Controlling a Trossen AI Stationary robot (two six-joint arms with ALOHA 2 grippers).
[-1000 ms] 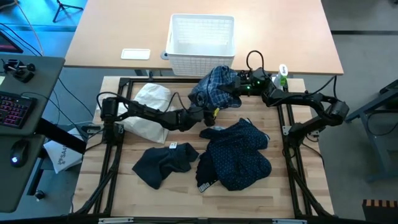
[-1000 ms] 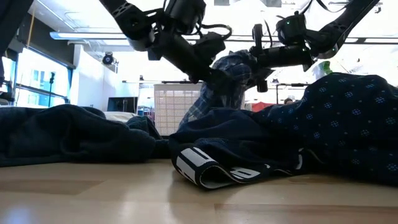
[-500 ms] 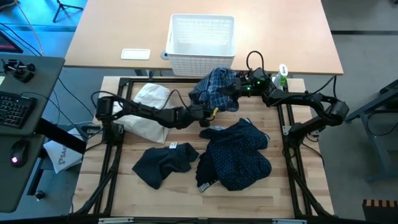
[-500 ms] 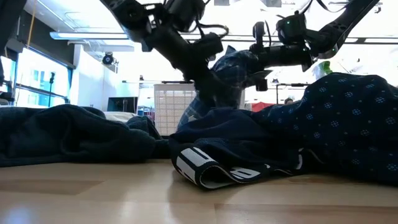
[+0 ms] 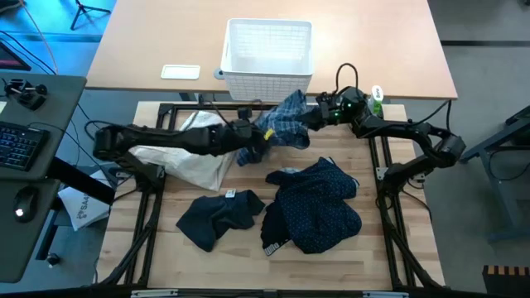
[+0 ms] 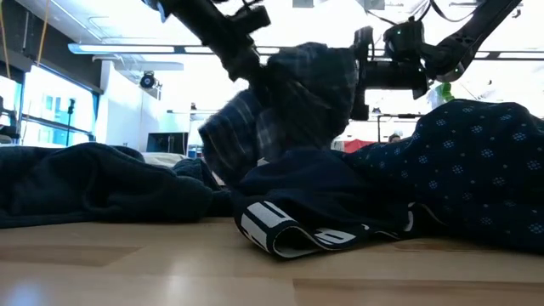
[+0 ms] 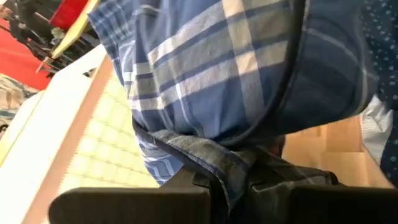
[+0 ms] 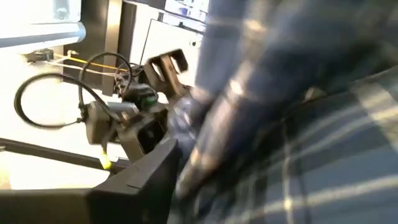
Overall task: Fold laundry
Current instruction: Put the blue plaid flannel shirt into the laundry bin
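Plaid shirt [image 5: 280,126] is held aloft at table's far edge, just in front of the basket [image 5: 268,50], which is seen empty. L gripper [image 5: 245,135] is clamped on its near-left edge; R gripper [image 5: 317,114], jaws parted, sits just beside its right end. Shirt's long axis runs between grippers. Dotted shirt [image 5: 319,205] lies mid-table.

The blue-and-white plaid shirt [image 5: 281,126] hangs bunched and lifted off the surface at about twelve o'clock, its cloth draping down in loose folds [image 6: 293,102]; close up, its broad checks gather into a crumpled pinch [image 7: 230,87]. The navy shirt with tiny white dots [image 5: 319,205] lies crumpled in a heap at about four o'clock, a white-striped black band [image 6: 280,231] showing at its near edge. A small dark grey piece [image 5: 217,217] lies rumpled at about seven o'clock, just beside the navy shirt.
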